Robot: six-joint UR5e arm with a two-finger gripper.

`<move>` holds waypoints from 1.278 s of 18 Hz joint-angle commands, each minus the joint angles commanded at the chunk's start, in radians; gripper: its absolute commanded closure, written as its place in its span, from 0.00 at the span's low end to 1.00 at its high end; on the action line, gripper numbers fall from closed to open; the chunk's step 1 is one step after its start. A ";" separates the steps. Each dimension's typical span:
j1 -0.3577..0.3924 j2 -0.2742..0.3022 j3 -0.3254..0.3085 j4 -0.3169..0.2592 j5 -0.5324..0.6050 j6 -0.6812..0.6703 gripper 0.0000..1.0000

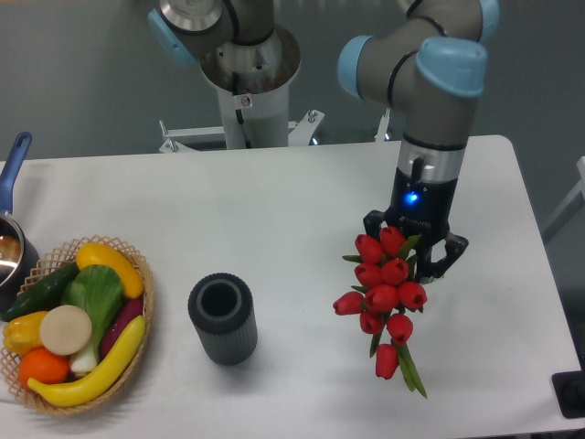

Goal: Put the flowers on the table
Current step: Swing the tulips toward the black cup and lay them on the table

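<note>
Gripper (413, 254): clenched on the flowers (384, 294), fingers hidden behind the blooms, I see dark linkage both sides.
Flowers: approx ten red tulips, green leaves, bunch hangs head-down toward front edge; stems hidden by the heads.
Position: over right half of table (274, 210), nearer right edge; can't tell if lowest bloom touches.
Vase (222, 318): dark ribbed, upright, front-centre.
Basket (78, 325): fruit & veg, front-left corner.
</note>
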 joint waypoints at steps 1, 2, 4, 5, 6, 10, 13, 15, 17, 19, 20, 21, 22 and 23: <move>-0.003 -0.012 0.000 -0.017 0.014 0.006 0.58; -0.011 -0.028 -0.001 -0.022 0.020 0.014 0.58; -0.031 -0.061 -0.001 -0.020 0.060 0.014 0.58; -0.043 -0.081 0.002 -0.019 0.084 0.014 0.58; -0.057 -0.100 0.005 -0.016 0.089 0.014 0.58; -0.061 -0.134 0.003 -0.014 0.085 0.014 0.58; -0.066 -0.143 -0.006 -0.016 0.083 0.009 0.58; -0.077 -0.144 -0.015 -0.015 0.082 0.003 0.58; -0.083 -0.141 -0.026 -0.017 0.082 0.002 0.58; -0.091 -0.140 -0.037 -0.017 0.083 0.002 0.55; -0.092 -0.140 -0.040 -0.016 0.083 0.002 0.55; -0.092 -0.141 -0.044 -0.014 0.083 0.002 0.53; -0.092 -0.140 -0.046 -0.014 0.083 0.003 0.44; -0.092 -0.137 -0.044 -0.011 0.083 0.009 0.11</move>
